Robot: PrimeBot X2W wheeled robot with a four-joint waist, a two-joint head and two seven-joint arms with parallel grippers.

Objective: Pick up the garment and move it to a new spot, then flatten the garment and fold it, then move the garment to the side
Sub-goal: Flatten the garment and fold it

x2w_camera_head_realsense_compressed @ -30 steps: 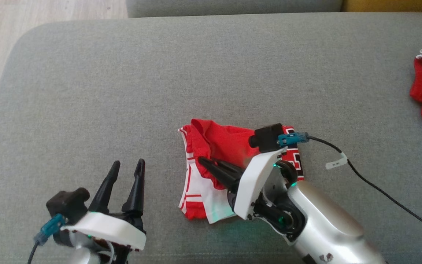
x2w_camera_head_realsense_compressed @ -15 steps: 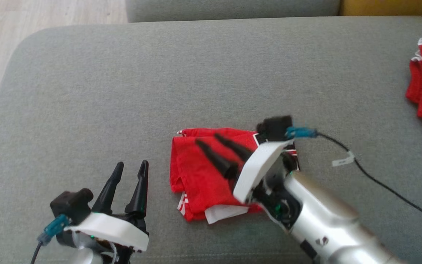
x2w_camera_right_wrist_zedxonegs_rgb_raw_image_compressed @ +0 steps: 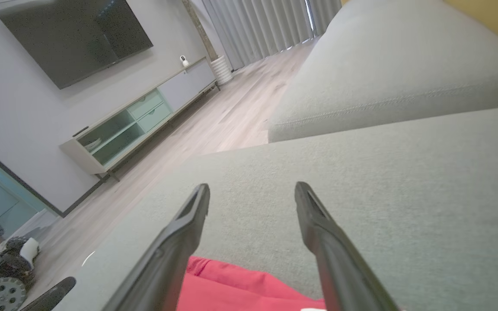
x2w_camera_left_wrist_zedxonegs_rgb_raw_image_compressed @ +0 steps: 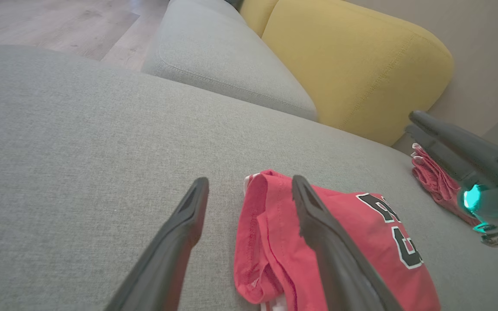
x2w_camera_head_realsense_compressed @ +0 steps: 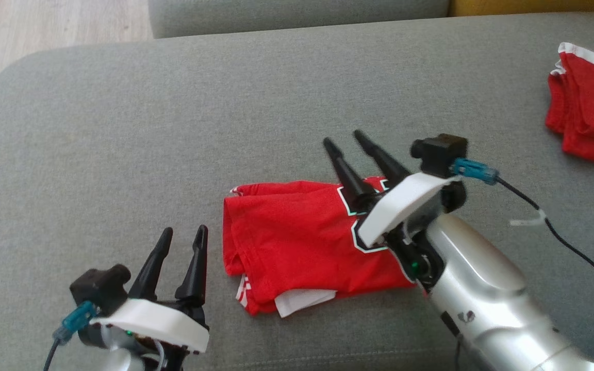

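Note:
The garment [x2w_camera_head_realsense_compressed: 297,242] is a red jersey with black and white lettering, folded into a rough rectangle on the grey sofa cushion [x2w_camera_head_realsense_compressed: 173,129]. A white flap pokes out at its near edge. My right gripper [x2w_camera_head_realsense_compressed: 342,140] is open and raised above the garment's right part, fingers pointing away, holding nothing. In the right wrist view its open fingers [x2w_camera_right_wrist_zedxonegs_rgb_raw_image_compressed: 188,224] frame bare cushion, with the garment's red edge [x2w_camera_right_wrist_zedxonegs_rgb_raw_image_compressed: 231,280] below. My left gripper [x2w_camera_head_realsense_compressed: 183,234] is open just left of the garment; in the left wrist view the garment [x2w_camera_left_wrist_zedxonegs_rgb_raw_image_compressed: 361,242] lies behind the right finger [x2w_camera_left_wrist_zedxonegs_rgb_raw_image_compressed: 318,224].
A second red garment [x2w_camera_head_realsense_compressed: 586,113] lies at the cushion's far right. A black cable [x2w_camera_head_realsense_compressed: 560,232] trails from my right wrist across the cushion. Beyond are another grey cushion [x2w_camera_left_wrist_zedxonegs_rgb_raw_image_compressed: 231,60] and a yellow one [x2w_camera_left_wrist_zedxonegs_rgb_raw_image_compressed: 352,65]. Wood floor [x2w_camera_head_realsense_compressed: 44,26] lies past the left edge.
My right gripper opened and let go of the garment, then lifted up and away to the right. The garment now lies folded over, red side up. The head camera shifted slightly.

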